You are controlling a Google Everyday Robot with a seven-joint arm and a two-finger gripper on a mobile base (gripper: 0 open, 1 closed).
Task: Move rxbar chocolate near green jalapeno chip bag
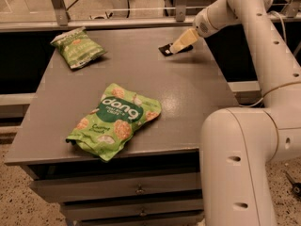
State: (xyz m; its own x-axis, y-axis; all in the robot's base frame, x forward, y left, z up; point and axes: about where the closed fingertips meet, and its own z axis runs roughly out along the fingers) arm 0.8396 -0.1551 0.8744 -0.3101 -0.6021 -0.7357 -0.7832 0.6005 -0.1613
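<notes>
A small flat black rectangular rxbar chocolate wrapper (164, 49) is seen lying on the grey flat worktop (188, 93) at about 1 o'clock, close to the far edge. The tan-tipped tool (175, 48) of the white jointed robot arm (254, 41) is angled down from 2 o'clock and is set right at the bar. Whether it is in contact with the bar, and whether the tool is spread, pressed together or pinching the bar, cannot be told from this view. The low, slanted approach is judged to suit so thin an item, which offers little height to be gripped from above. The smaller crinkly green jalapeno chip bag (77, 47) is found at 11 o'clock, well apart from the bar, with bare worktop between them. A larger bright green "dang" snack bag (115, 119) is lying flat towards 7 o'clock, off the straight path between bar and chip bag, so no detour is expected to be needed. The pick-up step is judged to be in hand, and the carry towards 11 o'clock is not yet done.
</notes>
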